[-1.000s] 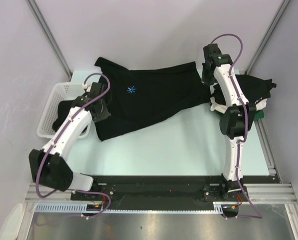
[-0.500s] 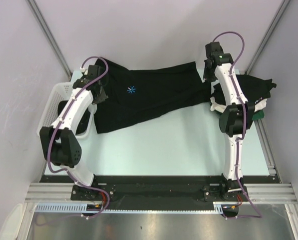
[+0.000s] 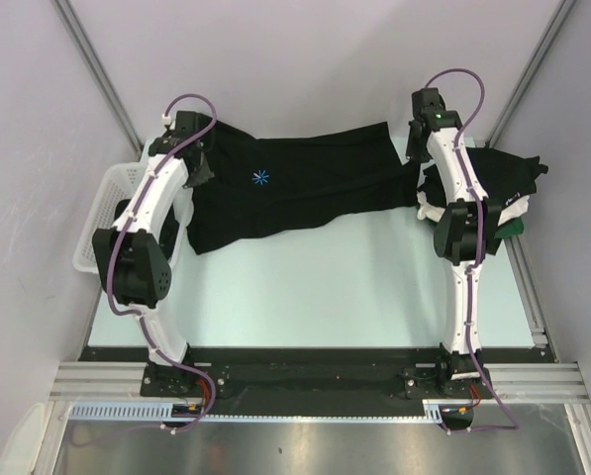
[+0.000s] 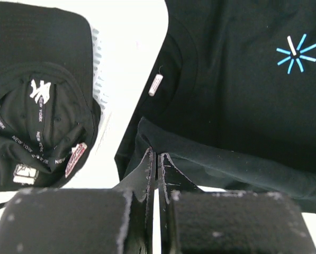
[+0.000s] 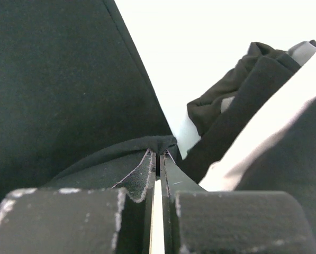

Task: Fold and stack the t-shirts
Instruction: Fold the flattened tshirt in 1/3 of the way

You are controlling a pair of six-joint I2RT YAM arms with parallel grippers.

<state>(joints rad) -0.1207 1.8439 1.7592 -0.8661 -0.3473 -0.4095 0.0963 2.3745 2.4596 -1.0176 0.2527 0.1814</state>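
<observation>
A black t-shirt with a blue starburst mark lies stretched across the far part of the table. My left gripper is shut on its left edge; the left wrist view shows the cloth pinched at the fingertips and the starburst at upper right. My right gripper is shut on the shirt's right edge; the right wrist view shows a black fold between the fingertips. A pile of black, white and green shirts lies at the right.
A white mesh basket holding dark clothing stands at the left table edge. A black cap with New York lettering lies in it, seen in the left wrist view. The pale table runs to a black rail at the near edge.
My left arm has swung from beside the basket up to the far left, carrying the shirt's left edge away from me. The shirt now lies narrower front to back. The right gripper has barely moved.
</observation>
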